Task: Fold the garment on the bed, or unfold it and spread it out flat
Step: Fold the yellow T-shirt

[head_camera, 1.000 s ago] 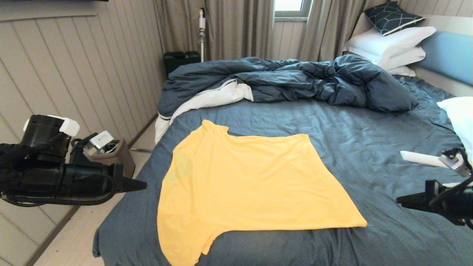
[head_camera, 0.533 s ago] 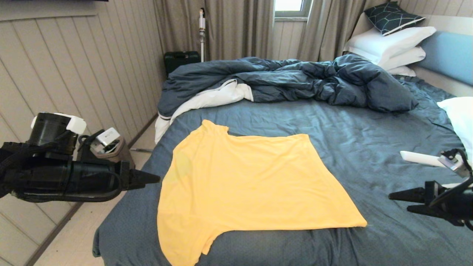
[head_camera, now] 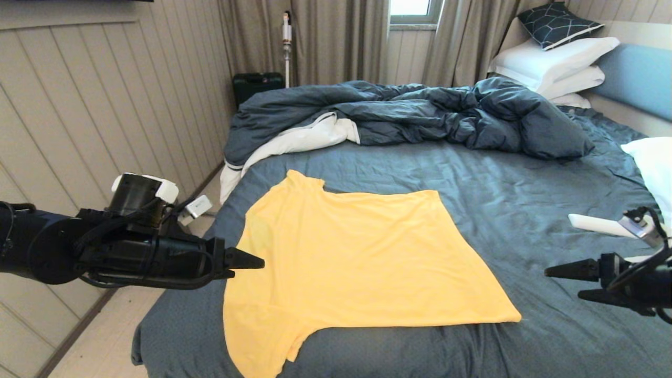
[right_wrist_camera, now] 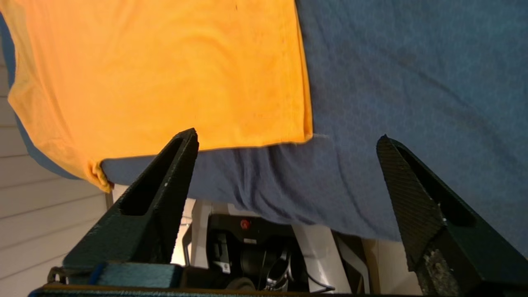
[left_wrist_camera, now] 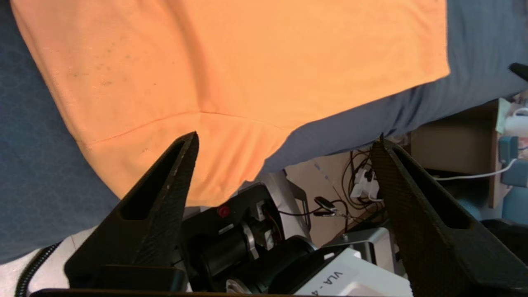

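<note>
Left side first: my left gripper [head_camera: 260,262] hangs level at the bed's left edge, tip right at the yellow garment [head_camera: 346,262] border near the sleeve. The left wrist view shows the fingers [left_wrist_camera: 181,161] spread wide with nothing between them, and the sleeve seam and sleeve hem lying just ahead.

Middle: the garment lies flat on the bed [head_camera: 525,210], on the dark sheet near the foot, close to the left edge. Neck and one shoulder point toward the rumpled duvet [head_camera: 420,115]; the near sleeve droops over the front edge of the mattress. The hem corner points right. A few soft ripples, no big folds.

Handling guess: thin, light, floppy jersey. It will sag and drag on the sheet, not slide stiffly, and a one-layer pinch may slip. I judge the best holds are doubled edges: sleeve or shoulder seam for the left, hem corner for the right. Lift both together or it bunches.

Right side: my right gripper [head_camera: 562,283] sits low over the sheet, well apart from the cloth, pointed toward the hem corner [right_wrist_camera: 307,134]. Its fingers [right_wrist_camera: 173,165] are spread wide too, empty. White pillow [head_camera: 651,163] behind it, not involved.
</note>
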You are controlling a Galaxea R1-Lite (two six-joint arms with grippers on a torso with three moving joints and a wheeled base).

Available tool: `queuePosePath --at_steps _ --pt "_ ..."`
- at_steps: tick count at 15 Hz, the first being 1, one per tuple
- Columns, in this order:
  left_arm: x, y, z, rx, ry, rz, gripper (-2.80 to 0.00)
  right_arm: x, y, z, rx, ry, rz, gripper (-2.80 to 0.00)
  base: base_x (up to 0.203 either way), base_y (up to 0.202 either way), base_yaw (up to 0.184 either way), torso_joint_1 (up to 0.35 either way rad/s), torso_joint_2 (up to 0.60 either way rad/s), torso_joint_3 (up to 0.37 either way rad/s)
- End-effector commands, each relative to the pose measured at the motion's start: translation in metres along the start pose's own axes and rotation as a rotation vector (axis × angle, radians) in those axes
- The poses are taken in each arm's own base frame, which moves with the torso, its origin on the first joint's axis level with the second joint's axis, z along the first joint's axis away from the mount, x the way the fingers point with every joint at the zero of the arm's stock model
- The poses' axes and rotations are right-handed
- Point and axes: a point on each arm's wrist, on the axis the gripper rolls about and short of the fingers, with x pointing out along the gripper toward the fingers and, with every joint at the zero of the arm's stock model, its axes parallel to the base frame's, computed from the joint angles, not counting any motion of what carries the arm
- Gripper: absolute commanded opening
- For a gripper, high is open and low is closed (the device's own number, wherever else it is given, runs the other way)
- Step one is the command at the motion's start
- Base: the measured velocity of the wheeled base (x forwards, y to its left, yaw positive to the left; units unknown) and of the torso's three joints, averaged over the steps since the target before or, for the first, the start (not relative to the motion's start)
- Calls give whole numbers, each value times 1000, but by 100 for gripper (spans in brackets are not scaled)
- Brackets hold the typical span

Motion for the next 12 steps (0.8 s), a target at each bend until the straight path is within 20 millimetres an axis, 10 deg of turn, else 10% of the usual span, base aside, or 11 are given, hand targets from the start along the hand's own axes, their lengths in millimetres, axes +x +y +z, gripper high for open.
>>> queuePosePath --at_steps 1,12 --pt "8 5 -2 -15 26 5 0 1 -1 1 1 2 3 0 0 0 0 0 0 0" --pt "29 24 -1 -35 41 29 0 97 -10 -18 -9 292 89 0 0 0 0 0 0 0"
